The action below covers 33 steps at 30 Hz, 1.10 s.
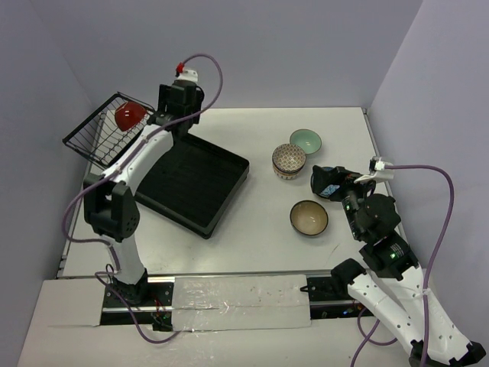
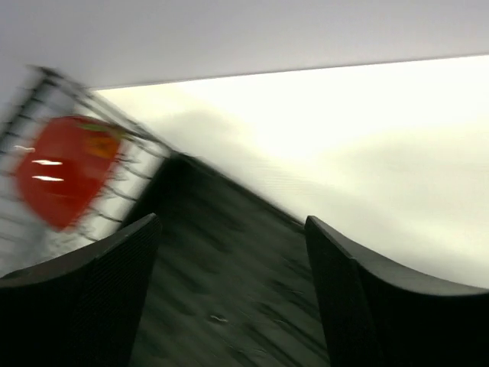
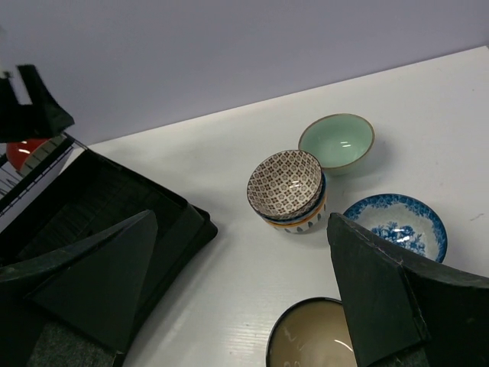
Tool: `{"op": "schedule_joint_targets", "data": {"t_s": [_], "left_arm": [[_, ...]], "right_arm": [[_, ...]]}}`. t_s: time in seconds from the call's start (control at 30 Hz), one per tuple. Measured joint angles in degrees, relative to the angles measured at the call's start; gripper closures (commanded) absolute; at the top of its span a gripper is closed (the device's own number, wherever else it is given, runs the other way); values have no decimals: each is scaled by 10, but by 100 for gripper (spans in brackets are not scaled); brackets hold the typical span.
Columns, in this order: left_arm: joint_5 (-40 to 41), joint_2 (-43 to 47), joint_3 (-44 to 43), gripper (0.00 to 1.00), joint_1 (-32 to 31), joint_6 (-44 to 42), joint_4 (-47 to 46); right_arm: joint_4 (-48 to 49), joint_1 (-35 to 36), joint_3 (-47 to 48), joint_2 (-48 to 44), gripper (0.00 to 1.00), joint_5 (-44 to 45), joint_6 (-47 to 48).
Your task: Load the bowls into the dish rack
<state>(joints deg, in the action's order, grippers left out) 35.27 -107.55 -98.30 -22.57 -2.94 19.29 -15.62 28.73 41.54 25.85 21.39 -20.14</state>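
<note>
Left claw (image 2: 231,222) agape, red bowl (image 2: 65,172) in basket (image 1: 92,138) to its left; right claw (image 3: 241,218) agape near brown bowl (image 3: 306,340).

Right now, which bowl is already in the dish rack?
The glossy red ceramic bowl, sitting in the black wire basket; it alone is off the white table.

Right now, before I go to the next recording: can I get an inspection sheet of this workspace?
Surface: white table.
Job's things: red bowl in the wire basket of the dish rack; mint bowl, lattice bowl stacked on another, blue-and-white bowl, brown bowl on the table.
Clutter: nothing seen.
Grippers: left pincer open, empty, near the basket; right pincer open, empty, above the loose bowls.
Cables: purple cables, one looping at each side.
Surroundings: plain pale walls.
</note>
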Motion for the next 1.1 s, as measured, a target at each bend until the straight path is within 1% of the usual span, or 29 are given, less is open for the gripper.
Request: {"op": "schedule_joint_targets", "data": {"t_s": [0.07,0.1,0.2,0.27,0.33,0.37,0.47,0.57,0.67,0.8,0.83,0.87,0.93,0.97,1.07,1.1], "left_arm": [[-75,32,-5,17,-5,72,33],[-111,49,-5,13,-7,105,48],[-221,101,22,9,-26,205,57],[-274,123,40,9,-60,259,57],[-316,124,49,4,-107,300,58],[-334,118,53,1,-134,319,57],[-380,82,62,1,-208,360,55],[-403,27,63,1,-262,387,61],[-409,-36,51,1,-295,399,83],[-407,-110,8,8,-318,402,127],[-406,-120,2,9,-323,401,132],[-406,-125,-1,12,-327,401,136],[-404,-130,-7,16,-337,401,145],[-404,-130,-10,19,-342,401,150],[-403,-132,-26,25,-354,402,157],[-403,-134,-33,29,-357,402,158]], "right_arm": [[-3,0,0,0,0,5,-1],[-5,0,0,0,0,8,-2],[-12,0,0,0,0,19,-5],[-21,0,2,1,0,27,-7],[-29,0,5,3,0,35,-9],[-32,0,7,4,0,39,-11],[-41,0,16,7,0,57,-14],[-46,0,20,5,0,72,-16],[-50,0,20,-1,0,83,-18],[-51,0,20,-13,0,94,-19],[-51,0,20,-15,0,96,-19],[-51,0,20,-16,0,97,-19],[-51,0,20,-18,0,98,-19],[-51,0,20,-19,0,98,-19],[-51,0,20,-21,0,101,-20],[-51,0,20,-21,0,101,-20]]}}
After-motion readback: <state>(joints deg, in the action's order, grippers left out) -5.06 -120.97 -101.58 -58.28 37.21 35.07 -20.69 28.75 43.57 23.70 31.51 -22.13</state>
